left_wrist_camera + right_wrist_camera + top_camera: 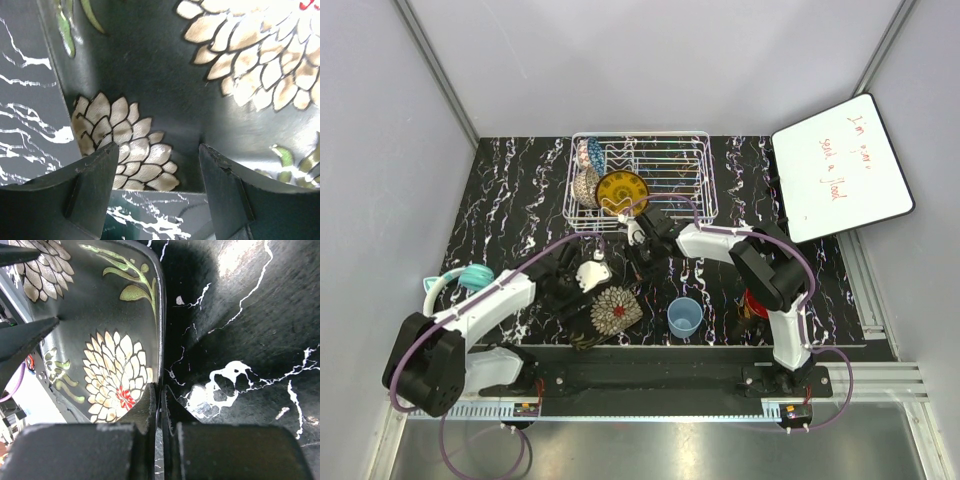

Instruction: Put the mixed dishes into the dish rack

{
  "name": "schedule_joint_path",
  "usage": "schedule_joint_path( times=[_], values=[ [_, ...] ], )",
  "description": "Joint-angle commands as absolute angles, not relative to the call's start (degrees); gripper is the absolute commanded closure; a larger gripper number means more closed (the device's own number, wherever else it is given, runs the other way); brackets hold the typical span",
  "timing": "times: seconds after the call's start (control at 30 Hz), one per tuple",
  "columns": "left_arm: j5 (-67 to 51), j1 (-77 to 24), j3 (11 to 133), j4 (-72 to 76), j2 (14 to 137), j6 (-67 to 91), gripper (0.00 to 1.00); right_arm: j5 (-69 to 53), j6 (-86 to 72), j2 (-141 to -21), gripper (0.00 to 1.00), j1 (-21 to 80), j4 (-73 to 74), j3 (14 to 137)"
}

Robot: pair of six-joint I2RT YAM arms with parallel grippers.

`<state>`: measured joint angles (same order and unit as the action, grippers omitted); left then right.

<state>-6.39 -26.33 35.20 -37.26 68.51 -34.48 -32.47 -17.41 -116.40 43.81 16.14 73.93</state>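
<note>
Right jaws clench the rim of the dark square floral plate point(100, 305), just in front of the dish rack point(665, 175); left jaws stand released, tips close to its face.

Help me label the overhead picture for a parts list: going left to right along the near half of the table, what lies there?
teal-and-white headphones → dark square floral plate → light blue cup → dark orange-decorated mug, partly hidden.
</note>
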Motion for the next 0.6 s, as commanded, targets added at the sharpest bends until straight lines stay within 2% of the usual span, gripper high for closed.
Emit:
schedule_joint_path(
  times=[0.0,0.3,0.57],
  values=[
    [-2.9,-25.8,37.8,-41.0,64.6,-34.3,0.29,-33.9,-15.7,-115.9,1.0,44.6,16.1,74.8],
    [-8.1,-15.2,52.6,-49.8,58.4,-33.4,0.21,-28.2,-14.5,-104.8,1.0,44.5,16.2,71.9],
    [-20.4,-5.4,58.8,-52.8,63.6,-31.5,0.22,-19.8,-9.8,-98.9,1.0,44.6,21.9,80.1]
  ],
)
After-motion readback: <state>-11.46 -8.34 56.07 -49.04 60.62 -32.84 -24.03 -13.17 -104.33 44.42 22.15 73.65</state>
